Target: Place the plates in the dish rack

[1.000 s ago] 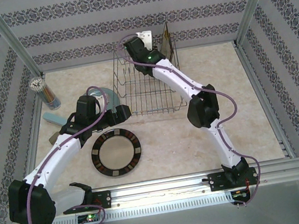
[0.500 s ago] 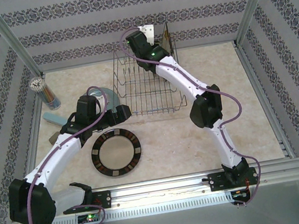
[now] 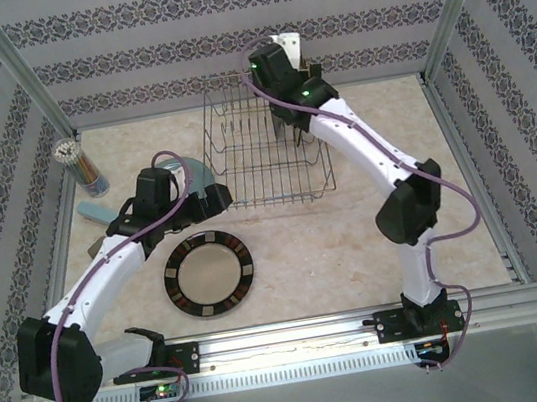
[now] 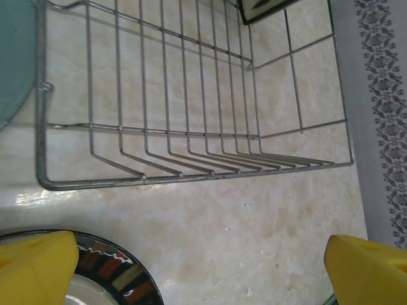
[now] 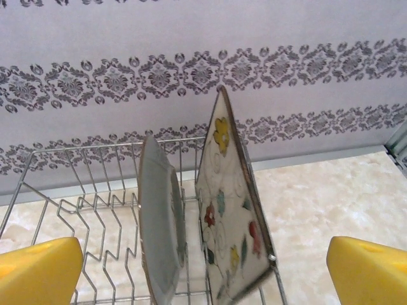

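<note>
Grey plate (image 5: 159, 235) and square floral plate (image 5: 232, 222) stand on edge in the dish rack's (image 3: 267, 156) far right corner, faces turned sideways. Right jaws hang above them, spread wide and empty. Left jaws are spread above the counter (image 3: 357, 248), beside the flat brown-rimmed plate (image 3: 209, 274).

Top camera looks down from above and behind; both close wrist cameras share the dish rack (image 3: 265, 161).
</note>
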